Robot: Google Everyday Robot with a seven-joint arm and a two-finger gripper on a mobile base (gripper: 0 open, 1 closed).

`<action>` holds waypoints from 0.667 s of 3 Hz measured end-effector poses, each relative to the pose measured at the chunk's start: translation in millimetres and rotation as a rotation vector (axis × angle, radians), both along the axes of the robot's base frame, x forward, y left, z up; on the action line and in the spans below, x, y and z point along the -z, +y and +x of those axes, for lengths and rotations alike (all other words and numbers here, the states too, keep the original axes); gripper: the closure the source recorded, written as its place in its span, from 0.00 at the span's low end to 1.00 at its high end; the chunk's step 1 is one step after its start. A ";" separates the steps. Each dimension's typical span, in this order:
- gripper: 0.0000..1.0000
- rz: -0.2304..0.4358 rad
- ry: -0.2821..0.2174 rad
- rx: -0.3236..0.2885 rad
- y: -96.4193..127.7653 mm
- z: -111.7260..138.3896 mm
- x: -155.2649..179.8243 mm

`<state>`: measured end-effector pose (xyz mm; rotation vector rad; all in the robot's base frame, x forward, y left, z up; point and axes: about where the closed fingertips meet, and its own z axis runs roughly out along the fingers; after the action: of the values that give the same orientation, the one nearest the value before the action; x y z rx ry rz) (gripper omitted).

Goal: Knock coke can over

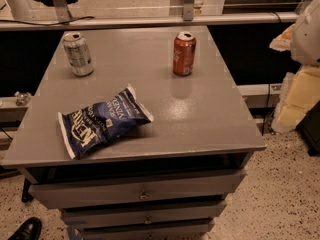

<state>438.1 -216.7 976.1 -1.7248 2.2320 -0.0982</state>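
1 coke can (184, 54) stands upright, well apart from gripper (306, 31).

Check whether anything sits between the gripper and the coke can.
Nothing visible does. The gripper hangs at the view's right edge; the coke can stands upright with bare table toward it. The silver can and chip bag sit farther left.

Your red coke can (184, 54) stands upright on the surface (210, 114), silver top up, well left of the hand (307, 33) at the right edge.
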 end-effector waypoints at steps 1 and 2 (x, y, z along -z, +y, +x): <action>0.00 0.000 0.000 0.000 0.0 0.0 0.0; 0.00 0.021 -0.016 0.009 -1.1 5.0 2.0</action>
<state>443.2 -217.8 974.1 -1.6969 2.2216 -0.0901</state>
